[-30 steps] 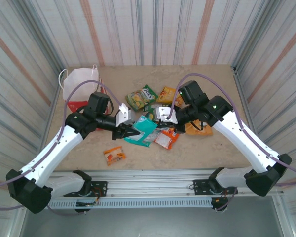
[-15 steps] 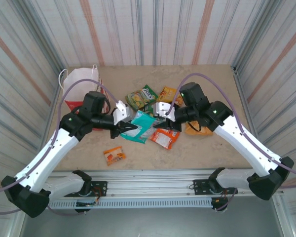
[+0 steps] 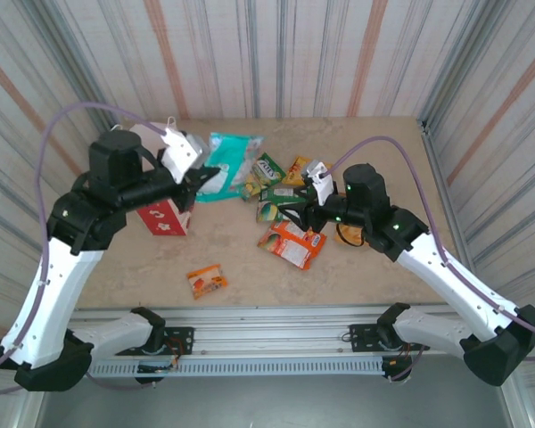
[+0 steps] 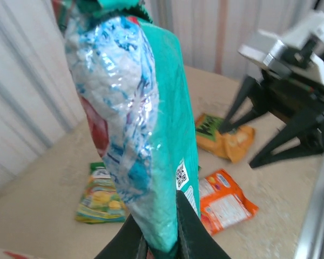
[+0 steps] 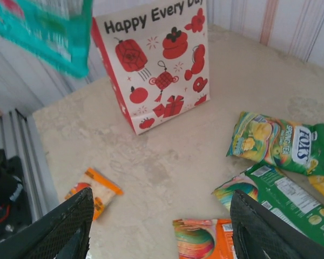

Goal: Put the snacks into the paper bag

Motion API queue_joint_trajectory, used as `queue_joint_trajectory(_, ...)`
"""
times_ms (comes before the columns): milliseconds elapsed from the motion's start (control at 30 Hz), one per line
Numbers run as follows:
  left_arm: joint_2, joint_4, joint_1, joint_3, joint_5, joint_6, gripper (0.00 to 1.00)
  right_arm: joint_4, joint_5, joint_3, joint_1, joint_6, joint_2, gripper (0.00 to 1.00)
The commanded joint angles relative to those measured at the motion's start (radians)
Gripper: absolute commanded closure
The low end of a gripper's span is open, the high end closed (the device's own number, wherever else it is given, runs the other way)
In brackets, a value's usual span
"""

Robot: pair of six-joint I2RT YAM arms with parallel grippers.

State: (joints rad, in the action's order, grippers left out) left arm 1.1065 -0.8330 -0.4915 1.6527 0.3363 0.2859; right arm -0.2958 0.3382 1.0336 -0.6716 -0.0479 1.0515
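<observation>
Item: teal packet [image 3: 230, 159]. Carried in the air, off the bench [image 3: 366, 267], near the bag [image 3: 165, 217] and to its right in top view; judged not yet over the mouth. Other snacks loose on bench: green packet [image 5: 281, 143], orange packet [image 3: 292, 242], small orange packet [image 3: 206, 280], more mid-bench.

Risk: may slip or swing, being pinched by one narrow edge with the long body sticking out. May catch the rim and tip the light, free-standing bag, or drop outside it. Bag mouth largely hidden behind left arm, so alignment hard to judge.

Left pincer [image 4: 161, 244]: almost closed, clenched on packet's lower edge.

Right pincer [image 5: 162, 197]: spread wide, grasping nothing, poised above bench near orange and green packets.
</observation>
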Motion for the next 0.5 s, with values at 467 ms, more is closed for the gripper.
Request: queue_joint_trajectory(467,0.059,0.043,0.488,0.181,-0.183,-0.271,1.00,0.020,-0.061,0.002,-0.110,-0.168,0.127,0.32)
